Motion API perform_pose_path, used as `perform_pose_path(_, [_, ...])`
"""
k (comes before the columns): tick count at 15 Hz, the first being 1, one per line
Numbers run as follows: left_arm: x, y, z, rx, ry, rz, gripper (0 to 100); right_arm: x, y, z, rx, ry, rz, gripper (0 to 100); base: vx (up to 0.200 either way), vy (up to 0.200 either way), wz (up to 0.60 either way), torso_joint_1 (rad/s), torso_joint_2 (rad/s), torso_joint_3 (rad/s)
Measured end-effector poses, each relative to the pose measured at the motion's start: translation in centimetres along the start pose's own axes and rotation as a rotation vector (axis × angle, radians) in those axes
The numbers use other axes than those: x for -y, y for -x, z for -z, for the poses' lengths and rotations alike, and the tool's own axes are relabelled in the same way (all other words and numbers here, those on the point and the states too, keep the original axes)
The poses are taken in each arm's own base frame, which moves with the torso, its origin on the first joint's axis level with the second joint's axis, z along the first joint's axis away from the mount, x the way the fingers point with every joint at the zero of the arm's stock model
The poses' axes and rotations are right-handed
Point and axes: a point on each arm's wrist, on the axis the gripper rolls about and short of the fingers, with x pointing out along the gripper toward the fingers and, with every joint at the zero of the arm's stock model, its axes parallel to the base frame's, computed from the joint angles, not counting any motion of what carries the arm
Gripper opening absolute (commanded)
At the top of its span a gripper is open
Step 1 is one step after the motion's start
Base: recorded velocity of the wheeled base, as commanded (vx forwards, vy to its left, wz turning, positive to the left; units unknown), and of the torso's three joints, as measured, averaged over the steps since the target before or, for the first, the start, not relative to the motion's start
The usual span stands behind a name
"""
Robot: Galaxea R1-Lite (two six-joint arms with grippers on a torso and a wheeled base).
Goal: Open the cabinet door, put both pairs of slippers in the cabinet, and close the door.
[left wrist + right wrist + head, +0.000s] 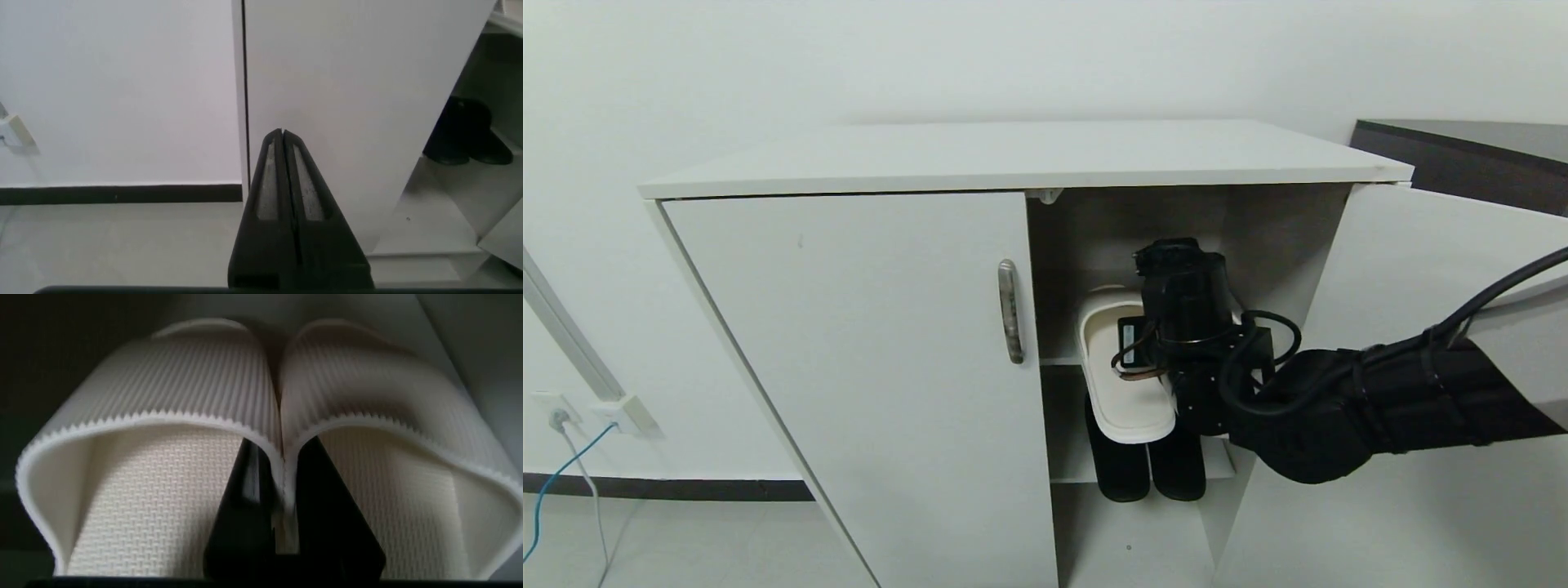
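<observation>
Right end effector (278,518) inside the cabinet (1013,155), closed narrowly on the white slippers (163,400). Its fingers pinch the two adjoining inner strap edges, so the pair is carried as one. The pair lies at the upper shelf (1058,359), toes inward, with the heels tilting down past the shelf's front edge. Whether the soles bear on the shelf cannot be told. The black slippers (1147,469) stand on the lower shelf directly beneath. The right door (1421,245) stands open and the left door (849,367) is closed. Left end effector (282,175), fingers pressed together and empty, hangs in front of the left door.

Hazards, as judged: released here, the overhanging pair may tip forward and drop, since much of its length lies beyond the shelf. A finger withdrawn under a strap may drag a slipper out. Protruding heels would block the right door.
</observation>
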Motion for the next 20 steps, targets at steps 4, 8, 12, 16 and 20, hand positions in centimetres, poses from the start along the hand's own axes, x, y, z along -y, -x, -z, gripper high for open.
perform_pose_path(4, [0.0,0.0,0.0,0.000,0.000,0.001,0,0.1,-2.2,-1.7,-0.011,-0.012,0.025,0,0.000,0.000,0.00,0.000,0.00,0.000])
perform_pose_path(8, [0.0,0.0,0.0,0.000,0.000,0.000,0,0.3,-5.3,-2.5,-0.007,-0.031,0.066,0,0.000,0.000,0.00,0.000,0.00,0.000])
perform_pose_path(12, [0.0,0.0,0.0,0.000,0.000,-0.001,0,0.1,-7.0,-2.3,0.001,-0.042,0.072,0,0.000,0.000,0.00,0.000,0.00,0.000])
perform_pose_path(16, [0.0,0.0,0.0,0.000,0.000,0.000,0,0.2,-7.9,-2.1,0.004,-0.046,0.084,0,0.000,0.000,0.00,0.000,0.00,0.000])
perform_pose_path(20, [0.0,0.0,0.0,0.000,0.001,0.001,0,0.1,-8.3,-1.9,0.005,-0.047,0.086,100,0.000,0.000,0.00,0.000,0.00,0.000])
